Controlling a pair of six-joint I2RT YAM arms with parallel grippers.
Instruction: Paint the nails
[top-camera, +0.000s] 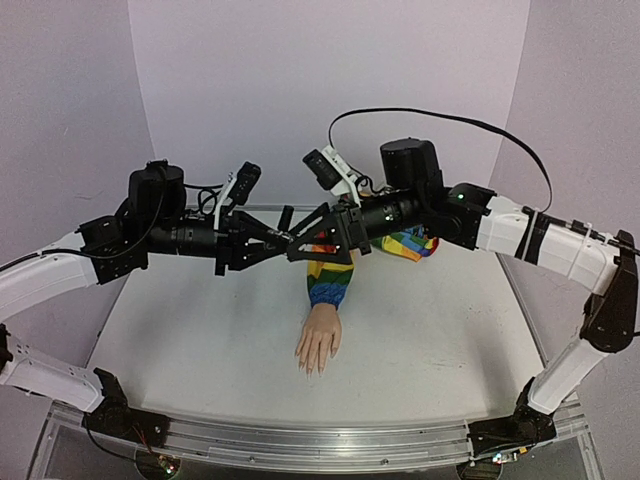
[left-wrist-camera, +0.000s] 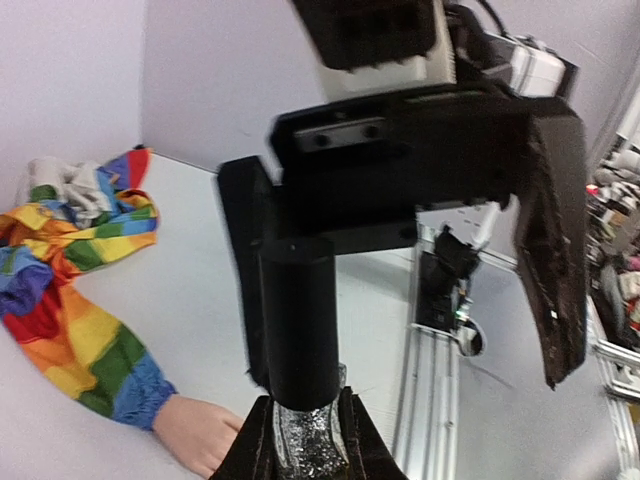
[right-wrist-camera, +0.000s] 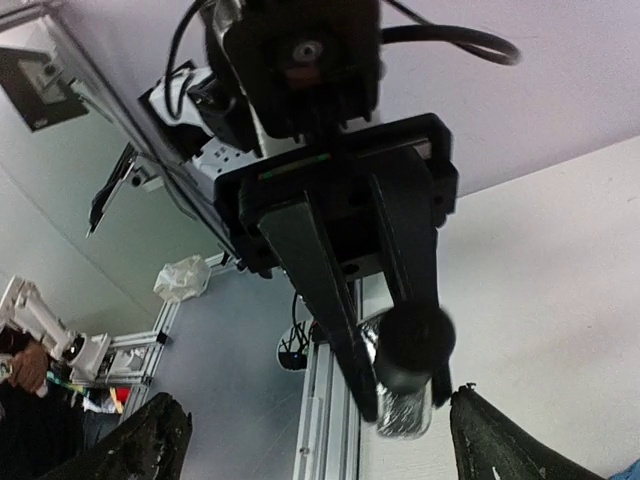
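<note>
— Which step are they doing?
— Uncapping, I'd say. The left tool (left-wrist-camera: 305, 445) is pinching the bottle (left-wrist-camera: 308, 435) mid-air; the right tool (right-wrist-camera: 325, 440) is hanging spread around its cap (left-wrist-camera: 298, 320).
— And the nails (top-camera: 312, 367)?
— Lying on the surface (top-camera: 200, 340), toward its near edge. The cap is probably needing closing and twisting next.

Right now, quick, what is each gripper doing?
Left gripper: closed on the bottle.
Right gripper: open, holding nothing.
</note>
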